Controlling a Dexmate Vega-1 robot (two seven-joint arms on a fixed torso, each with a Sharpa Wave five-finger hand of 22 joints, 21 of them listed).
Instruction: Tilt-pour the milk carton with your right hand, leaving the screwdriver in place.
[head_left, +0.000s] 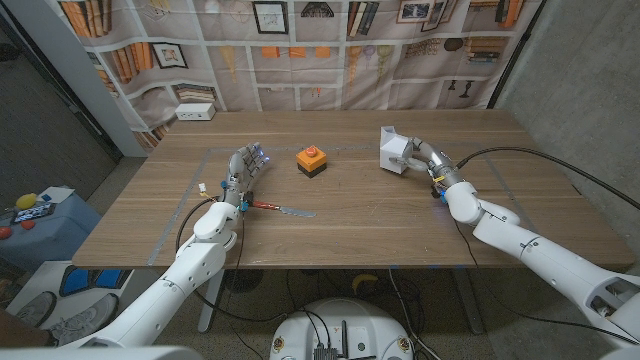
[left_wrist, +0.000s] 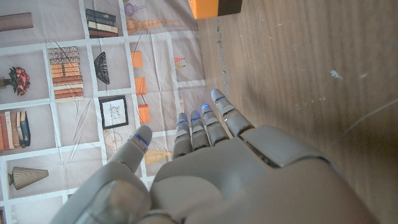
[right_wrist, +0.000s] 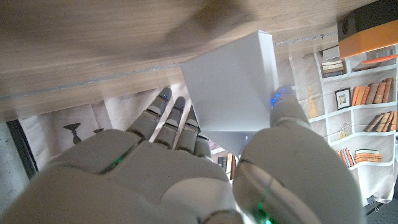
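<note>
White milk carton (head_left: 391, 152) tilted in the right hand's (head_left: 420, 158) grip.

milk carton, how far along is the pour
Done: the right hand grips the white milk carton, fingers on one side and thumb on the other in the right wrist view. In hand: the carton looks tipped, though how far is unclear. Left: finishing the tilt-pour. The screwdriver lies on the table by the left hand, which holds nothing.

Carton (head_left: 391, 150) right of button box (head_left: 312, 160); screwdriver (head_left: 281, 208) front-left.
</note>
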